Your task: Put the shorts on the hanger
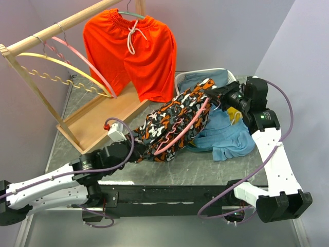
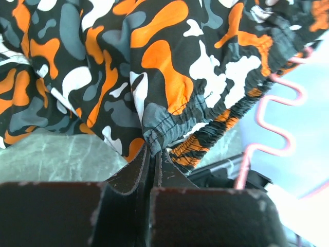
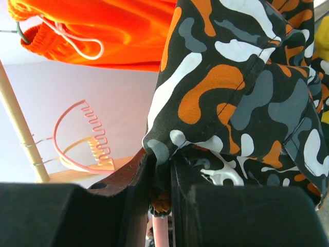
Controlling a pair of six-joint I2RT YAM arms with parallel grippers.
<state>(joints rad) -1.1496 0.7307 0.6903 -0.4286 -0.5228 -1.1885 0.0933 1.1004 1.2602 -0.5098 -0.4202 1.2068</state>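
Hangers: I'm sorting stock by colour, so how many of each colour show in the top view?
Pink: 2, hanger in the shorts, pink rack hanger
Yellow: 1, yellow hanger
Green: 1, green hanger
Total: 4

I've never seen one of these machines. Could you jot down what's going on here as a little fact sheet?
left tool: shut on the shorts, at the elastic waistband
right tool: shut on another edge of the shorts
hanger: pink, lying against the shorts, off the rack
rack: wooden, holds orange shorts
blue cloth: beside the shorts, near the right tool
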